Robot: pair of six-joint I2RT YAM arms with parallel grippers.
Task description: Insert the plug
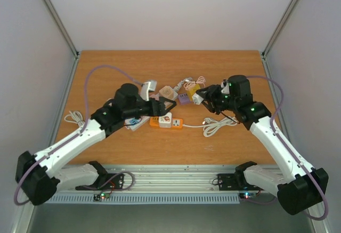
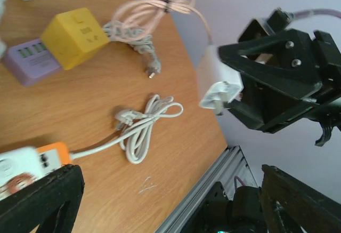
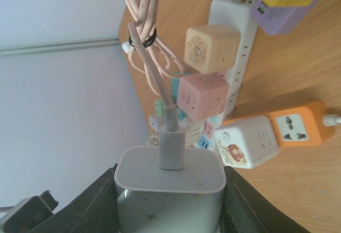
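Note:
The plug (image 3: pixel 169 187) is a white charger block with a pale pink cable (image 3: pixel 145 35) coming out of its back. My right gripper (image 3: pixel 169 206) is shut on its sides and holds it in the air above the table (image 1: pixel 198 98). In the left wrist view its prongs (image 2: pixel 226 102) point down and left. Below and left of it lies an orange power strip (image 1: pixel 175 122) carrying a white cube socket (image 1: pixel 165 119). My left gripper (image 1: pixel 161 106) hovers just behind that strip, open, with nothing between its fingers (image 2: pixel 45 201).
A cluster of sockets lies behind the strip: a yellow cube (image 2: pixel 74 37), a purple block (image 2: pixel 29 57), beige (image 3: pixel 211 48) and pink (image 3: pixel 202 95) cubes on a long white strip (image 3: pixel 237 57). A coiled white cable (image 2: pixel 141 129) lies right of the orange strip, near the table's front edge (image 2: pixel 213 158).

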